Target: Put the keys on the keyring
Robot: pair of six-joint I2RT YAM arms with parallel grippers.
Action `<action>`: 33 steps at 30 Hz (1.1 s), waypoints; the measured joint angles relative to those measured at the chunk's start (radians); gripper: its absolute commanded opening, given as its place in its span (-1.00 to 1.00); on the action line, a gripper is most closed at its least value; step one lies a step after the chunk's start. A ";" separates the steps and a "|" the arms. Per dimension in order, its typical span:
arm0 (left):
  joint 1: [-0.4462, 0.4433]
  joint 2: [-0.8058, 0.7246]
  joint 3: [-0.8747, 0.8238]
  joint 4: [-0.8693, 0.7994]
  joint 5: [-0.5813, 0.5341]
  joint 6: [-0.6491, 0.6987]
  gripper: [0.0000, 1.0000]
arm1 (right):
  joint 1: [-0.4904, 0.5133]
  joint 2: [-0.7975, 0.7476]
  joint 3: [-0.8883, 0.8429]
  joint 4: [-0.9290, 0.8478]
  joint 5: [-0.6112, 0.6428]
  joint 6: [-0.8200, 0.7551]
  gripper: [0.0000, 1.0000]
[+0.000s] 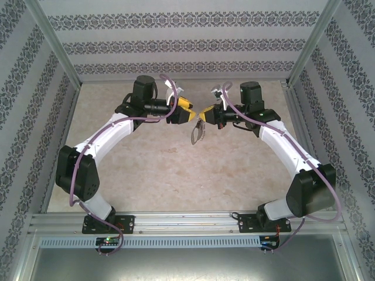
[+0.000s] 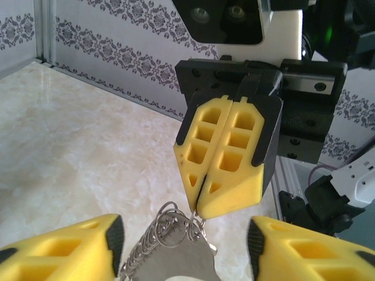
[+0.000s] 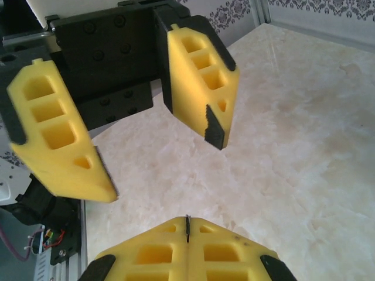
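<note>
The keyring (image 2: 176, 257), a grey metal loop with a jagged silvery chain (image 2: 137, 252) and small wire rings (image 2: 167, 225) at its top, hangs in mid-air above the table. My right gripper (image 2: 199, 208) reaches in from the right and is shut on one of those small rings; a thin dark sliver shows between its pads at the right gripper (image 3: 187, 225). My left gripper (image 2: 184, 237) is open, one finger on each side of the keyring and apart from it. In the top view the keyring (image 1: 196, 132) dangles below the meeting grippers (image 1: 188, 115) (image 1: 205, 114). The keys are out of view.
The marble-patterned tabletop (image 1: 176, 170) lies bare under the arms. Patterned walls (image 1: 176, 47) with aluminium posts close in the back and both sides. A metal rail (image 1: 187, 221) with the arm bases runs along the near edge.
</note>
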 measured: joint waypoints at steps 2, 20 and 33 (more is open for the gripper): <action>0.000 0.009 0.000 -0.007 0.004 0.003 0.02 | 0.000 0.000 0.003 -0.005 0.000 0.000 -1.00; -0.016 0.052 0.003 -0.011 0.034 0.000 -0.07 | 0.008 0.005 0.005 0.003 -0.011 0.001 -1.00; -0.032 0.053 0.004 -0.011 0.055 -0.018 -0.29 | 0.008 0.009 0.005 0.018 -0.017 0.003 -1.00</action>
